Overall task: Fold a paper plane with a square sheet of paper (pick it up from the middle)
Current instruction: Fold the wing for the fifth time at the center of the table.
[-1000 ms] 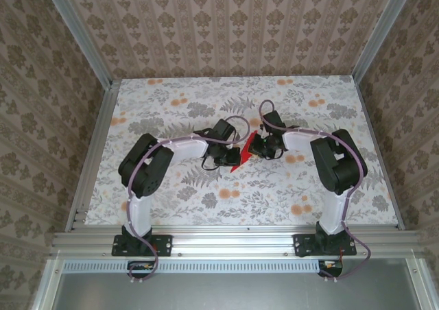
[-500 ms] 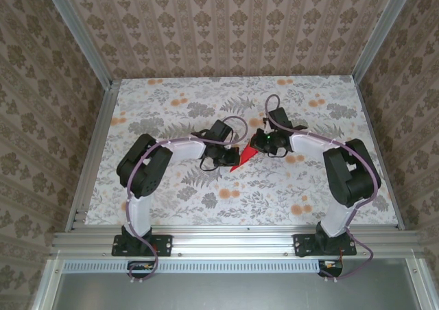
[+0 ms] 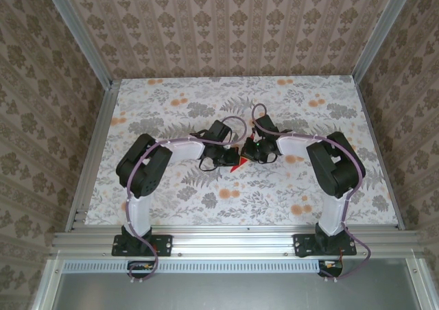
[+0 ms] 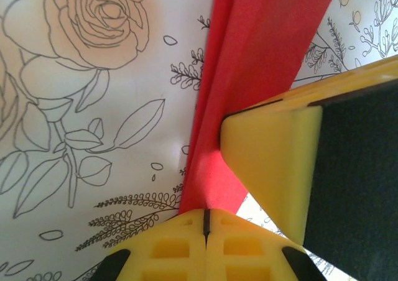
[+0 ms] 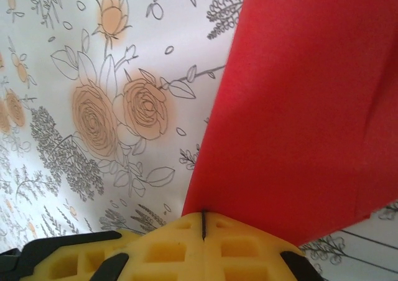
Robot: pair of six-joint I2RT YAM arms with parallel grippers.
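Where the two arms meet over mid-table (top ext. view), the left gripper (image 3: 230, 160) and right gripper (image 3: 250, 151) sit tip to tip, nearly touching. The paper plane (image 3: 238, 164) shows as a small red wedge between and just below them, over the floral tabletop (image 3: 288, 193). Jaw state is too small to read here.

Left wrist view: the left gripper (image 4: 204, 214) has its yellow fingers (image 4: 168, 247) pressed together, seam closed, pinching the narrow lower end of the paper plane (image 4: 249, 51). The red paper runs up and right as a creased, folded strip, widening toward the top edge. A second yellow finger (image 4: 267, 163) w/ dark pad, from the right gripper, lies against the strip's right side.

Right wrist view: the right gripper (image 5: 203, 217) is likewise closed, its fingers (image 5: 161, 250) meeting on a corner of the paper plane (image 5: 298, 119). The broad red face occupies the upper right, w/ one crease near its right edge. The tabletop (image 5: 93, 188) w/ orange roses lies to the left.
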